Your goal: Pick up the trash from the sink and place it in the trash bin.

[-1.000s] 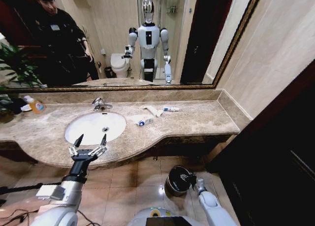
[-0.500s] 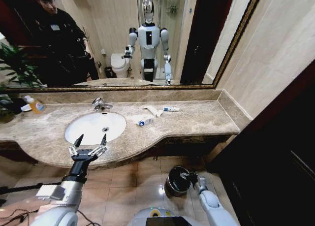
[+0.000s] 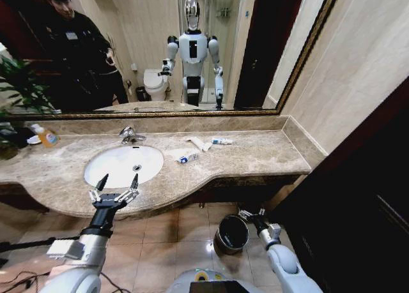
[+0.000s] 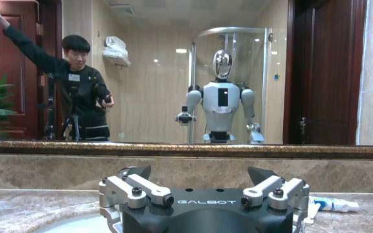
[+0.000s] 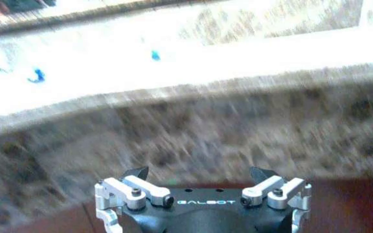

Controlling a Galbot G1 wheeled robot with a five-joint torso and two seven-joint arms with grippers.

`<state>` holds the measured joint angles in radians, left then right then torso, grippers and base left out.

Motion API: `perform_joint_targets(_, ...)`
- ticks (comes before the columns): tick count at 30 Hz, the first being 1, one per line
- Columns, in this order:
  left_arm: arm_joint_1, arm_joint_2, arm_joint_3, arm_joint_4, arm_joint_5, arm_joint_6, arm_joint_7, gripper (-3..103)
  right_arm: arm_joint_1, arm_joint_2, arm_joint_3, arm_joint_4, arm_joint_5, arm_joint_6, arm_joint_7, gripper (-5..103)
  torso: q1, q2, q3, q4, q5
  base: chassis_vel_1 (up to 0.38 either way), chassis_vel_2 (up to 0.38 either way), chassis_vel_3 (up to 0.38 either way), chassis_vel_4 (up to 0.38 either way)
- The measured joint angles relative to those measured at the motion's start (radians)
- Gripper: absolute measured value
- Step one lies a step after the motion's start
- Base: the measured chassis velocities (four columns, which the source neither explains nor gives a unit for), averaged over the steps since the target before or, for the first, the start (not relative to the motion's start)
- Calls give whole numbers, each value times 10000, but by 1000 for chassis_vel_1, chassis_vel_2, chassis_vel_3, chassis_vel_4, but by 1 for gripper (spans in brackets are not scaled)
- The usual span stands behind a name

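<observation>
The trash lies on the marble counter to the right of the sink [image 3: 123, 166]: a white tube with a blue cap [image 3: 188, 157], a white wrapper [image 3: 198, 143] and a small tube [image 3: 222, 141]. One tube [image 4: 332, 204] also appears in the left wrist view. My left gripper [image 3: 115, 186] hangs open and empty over the counter's front edge, just in front of the basin. The dark trash bin [image 3: 232, 234] stands on the floor under the counter. My right gripper [image 3: 250, 212] is open and empty, above and to the right of the bin, facing the counter's edge [image 5: 238, 53].
A chrome faucet [image 3: 131, 135] stands behind the basin. A small bottle of orange liquid [image 3: 46, 136] and a plant [image 3: 16, 89] are at the far left. The mirror [image 3: 192, 50] runs behind the counter and a dark door [image 3: 358, 203] stands to the right.
My right gripper has risen from the bin's rim, up and to the right toward the counter's underside. The left arm and the trash have stayed put.
</observation>
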<state>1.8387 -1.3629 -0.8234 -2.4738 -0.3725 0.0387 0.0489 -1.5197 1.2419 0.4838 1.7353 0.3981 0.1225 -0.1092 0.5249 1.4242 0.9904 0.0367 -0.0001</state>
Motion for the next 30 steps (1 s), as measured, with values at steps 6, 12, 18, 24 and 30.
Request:
perform_joint_targets(6,0,0,0,0,0,0,0,100,-4,204,-3,1846,-25,-271,-1686,100,0,0,0,0,0,0,0,0,0)
perform_joint_targets(12,0,0,0,0,0,0,0,100,719,82,-72,1992,-292,-1038,-2869,100,2,0,0,-1,1,0,0,0,0)
perform_joint_targets(18,0,0,0,0,0,0,0,100,1711,12,-409,1595,-495,-1750,-2951,100,2,0,1,0,1,0,0,0,0)
perform_joint_targets(24,0,0,-1,0,0,0,-1,100,3150,-165,-954,845,-583,-2435,-2924,100,2,0,1,1,0,0,0,0,0)
perform_joint_targets(30,0,0,0,0,0,0,0,100,4447,-419,-1592,17,-543,-2886,-2967,100,2,-1,1,1,0,0,0,0,0)
